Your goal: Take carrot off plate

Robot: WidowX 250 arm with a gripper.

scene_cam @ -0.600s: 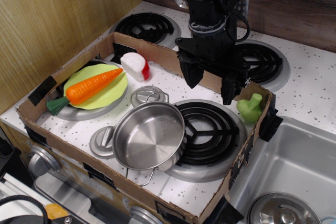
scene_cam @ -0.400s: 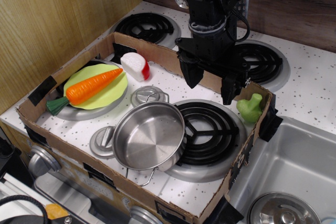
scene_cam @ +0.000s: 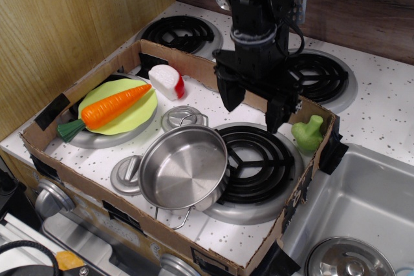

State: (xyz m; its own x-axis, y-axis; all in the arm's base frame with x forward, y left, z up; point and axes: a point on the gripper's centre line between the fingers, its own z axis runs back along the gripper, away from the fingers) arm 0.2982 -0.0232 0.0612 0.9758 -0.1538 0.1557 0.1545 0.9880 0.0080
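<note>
My gripper [scene_cam: 252, 109] hung wide open, empty, well right of the carrot [scene_cam: 113, 105] lying across the plate [scene_cam: 143, 112]. I judged it best to straddle the thick middle crosswise.

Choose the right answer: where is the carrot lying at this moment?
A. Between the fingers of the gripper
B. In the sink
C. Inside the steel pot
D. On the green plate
D. The carrot lies across the green plate, its green end sticking out past the rim, while the open gripper hangs apart from it, holding nothing.
</note>
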